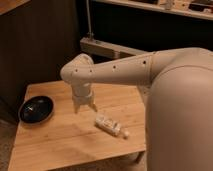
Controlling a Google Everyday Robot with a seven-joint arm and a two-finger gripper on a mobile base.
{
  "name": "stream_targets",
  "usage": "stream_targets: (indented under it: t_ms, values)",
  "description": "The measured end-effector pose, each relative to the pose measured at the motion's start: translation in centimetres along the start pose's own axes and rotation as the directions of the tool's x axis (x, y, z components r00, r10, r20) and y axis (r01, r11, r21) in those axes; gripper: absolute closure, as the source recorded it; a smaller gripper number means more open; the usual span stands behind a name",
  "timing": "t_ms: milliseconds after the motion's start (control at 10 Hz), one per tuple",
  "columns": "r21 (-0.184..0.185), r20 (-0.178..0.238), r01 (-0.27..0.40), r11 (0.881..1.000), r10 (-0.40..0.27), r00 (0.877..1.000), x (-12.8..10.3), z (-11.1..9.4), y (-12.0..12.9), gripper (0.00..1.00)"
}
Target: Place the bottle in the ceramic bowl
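Nearest the camera, the robot's broad white arm (pixel 180 115) fills the right side and narrows as it reaches left, passing above and behind the bottle. The bottle (pixel 109 125) lies on its side on the wooden tabletop (pixel 60 145), close to the front right part of the board, with its white cap pointing to the front right and its base to the back left. The label is too blurred to read. Just beyond the bottle and slightly to its left, the gripper (pixel 84 107) hangs from the arm's bent wrist and points straight down at the wood. Its two fingers stand apart with a clear gap between them, they grasp nothing, and they do not touch the bottle. Well to the left of the bottle, and a little farther back, the black glossy bowl (pixel 36 109) sits upright near the left edge of the tabletop; nothing can be made out inside it. Behind the bottle, past the far edge of the tabletop, a pale horizontal beam (pixel 107 48) carries a thin upright post (pixel 89 20) in front of a dark wall (pixel 35 45).
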Motion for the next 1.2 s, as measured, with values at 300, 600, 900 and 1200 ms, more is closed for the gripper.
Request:
stream_targets:
  t_ms: [300, 600, 900, 1200]
  values:
    - [0.011, 0.094, 0.256, 0.967, -0.256, 0.962, -0.2, -1.1, -4.0, 0.35]
    - [-0.116, 0.207, 0.371, 0.921, -0.343, 0.916, -0.4, -4.4, -9.2, 0.35]
    - [-0.219, 0.266, 0.404, 0.888, -0.344, 0.900, -1.3, -5.7, -12.4, 0.35]
    - [-0.244, 0.295, 0.418, 0.875, -0.343, 0.892, -1.6, -6.3, -13.3, 0.35]
